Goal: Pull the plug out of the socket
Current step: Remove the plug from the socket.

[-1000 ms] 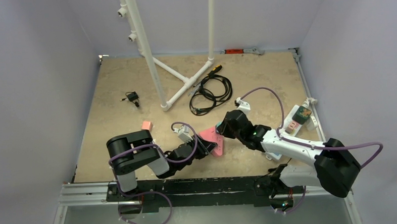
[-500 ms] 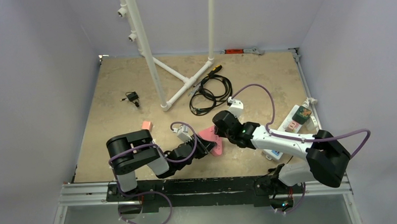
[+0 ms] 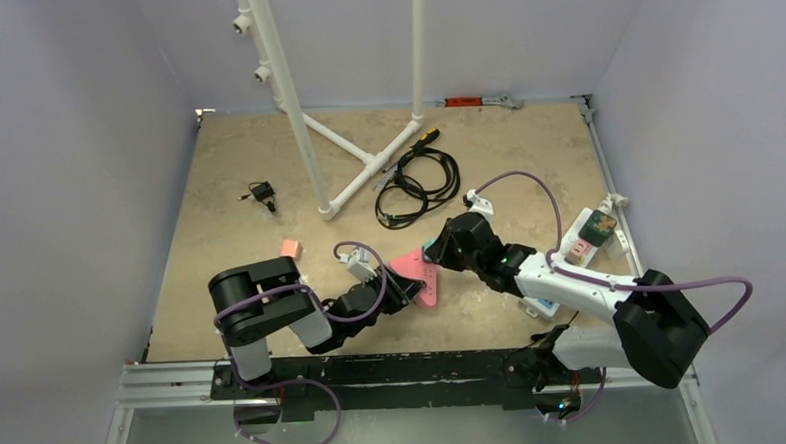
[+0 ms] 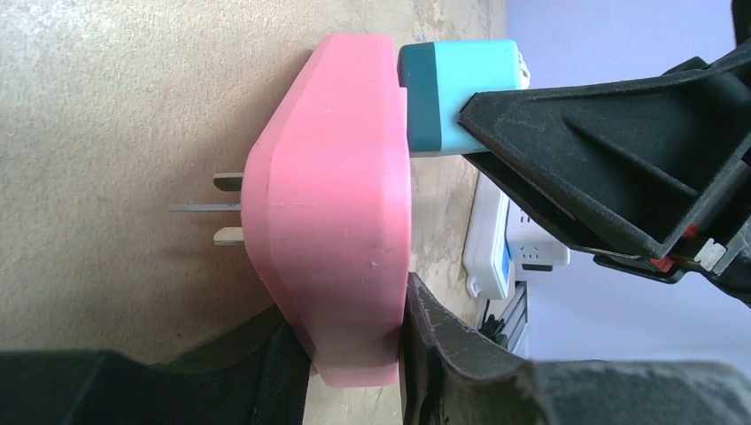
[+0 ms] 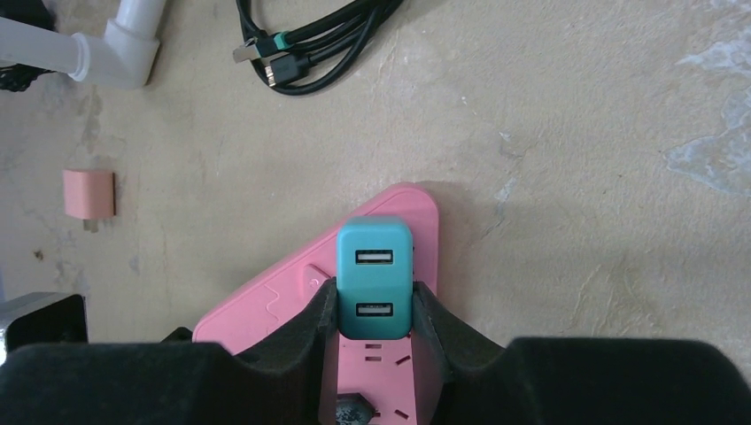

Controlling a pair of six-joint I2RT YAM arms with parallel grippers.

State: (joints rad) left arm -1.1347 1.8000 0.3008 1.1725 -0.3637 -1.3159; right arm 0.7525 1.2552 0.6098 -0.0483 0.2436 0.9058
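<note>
A pink triangular socket block [image 3: 418,271] lies on the tan table near its front middle. My left gripper [image 3: 409,289] is shut on its near corner, and the left wrist view shows the block [image 4: 332,204] pinched between the two fingers. A teal two-port USB plug [image 5: 375,274] sits against the socket's face [image 5: 266,301], with no gap showing in the left wrist view [image 4: 452,93]. My right gripper [image 5: 375,305] is shut on the plug's two sides and reaches in from the right in the top view [image 3: 438,252].
A white power strip [image 3: 590,238] with plugs lies at the right edge. A coiled black cable [image 3: 417,181] and a white PVC frame [image 3: 366,163] lie behind. A small pink charger [image 3: 290,247] and a small black adapter [image 3: 262,194] lie to the left.
My right wrist swung a little left and away, then came back to about where it was. The plug stays in its grip against the socket. The left arm hardly moved.
</note>
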